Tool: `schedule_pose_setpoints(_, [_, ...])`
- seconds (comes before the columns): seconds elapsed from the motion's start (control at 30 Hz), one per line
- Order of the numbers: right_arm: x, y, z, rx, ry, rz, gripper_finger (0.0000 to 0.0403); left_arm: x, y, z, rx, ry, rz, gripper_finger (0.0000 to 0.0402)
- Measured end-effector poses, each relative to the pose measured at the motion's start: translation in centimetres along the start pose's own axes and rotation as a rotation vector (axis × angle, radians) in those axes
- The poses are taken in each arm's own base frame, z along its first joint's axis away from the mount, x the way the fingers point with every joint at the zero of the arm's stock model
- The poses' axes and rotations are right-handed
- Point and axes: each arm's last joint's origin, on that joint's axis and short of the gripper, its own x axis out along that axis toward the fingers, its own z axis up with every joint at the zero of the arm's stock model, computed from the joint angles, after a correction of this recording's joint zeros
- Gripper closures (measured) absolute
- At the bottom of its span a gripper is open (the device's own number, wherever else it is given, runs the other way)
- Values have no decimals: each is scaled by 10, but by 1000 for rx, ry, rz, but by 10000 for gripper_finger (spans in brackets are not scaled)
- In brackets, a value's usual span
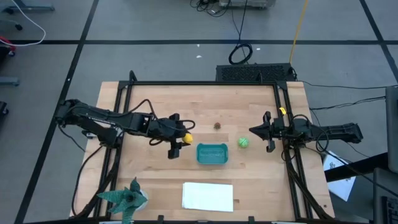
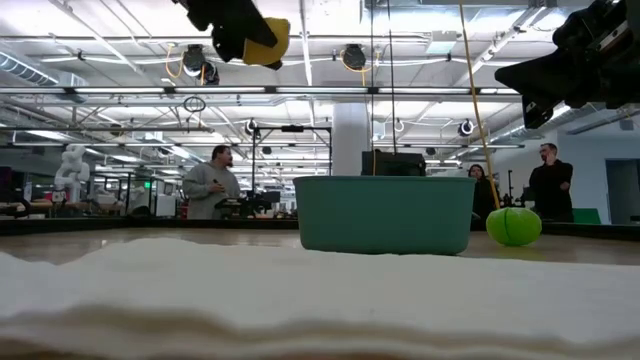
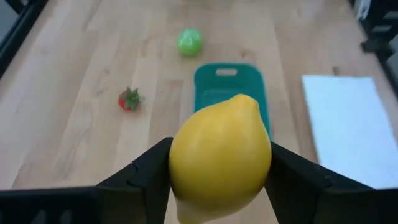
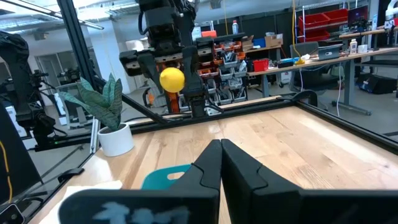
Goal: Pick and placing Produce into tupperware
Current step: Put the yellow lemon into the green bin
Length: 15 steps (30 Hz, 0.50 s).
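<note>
1. The left gripper is clamped on the yellow lemon; the fingers are pressed against both sides of the fruit, jaws held partly apart by it.
2. The lemon is carried in the air, clear of the table, just beside the tub's left end.
3. The right gripper is fully closed with nothing in it, fingers pressed together, parked near the table's right edge.
4. The teal tub is seen upright near the table's middle, toward the front edge, with nothing visible inside.
5. The green round piece is found on the table just right of the tub, apart from it.
6. The small dark reddish piece is seen behind the tub, green leafy top visible in the left wrist view.
7. A white sheet lies by the front edge; a green spiky potted plant is at the front left corner.
</note>
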Motion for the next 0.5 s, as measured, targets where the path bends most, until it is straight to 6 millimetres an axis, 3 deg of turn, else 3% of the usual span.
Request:
schedule_pose_setpoints(0.3, [0,0,0,0,0,0,403,3,14,9,-38,-77,-28,201])
schedule_pose_setpoints(0.5, [0,0,0,0,0,0,403,3,19,16,-37,-141,-44,187])
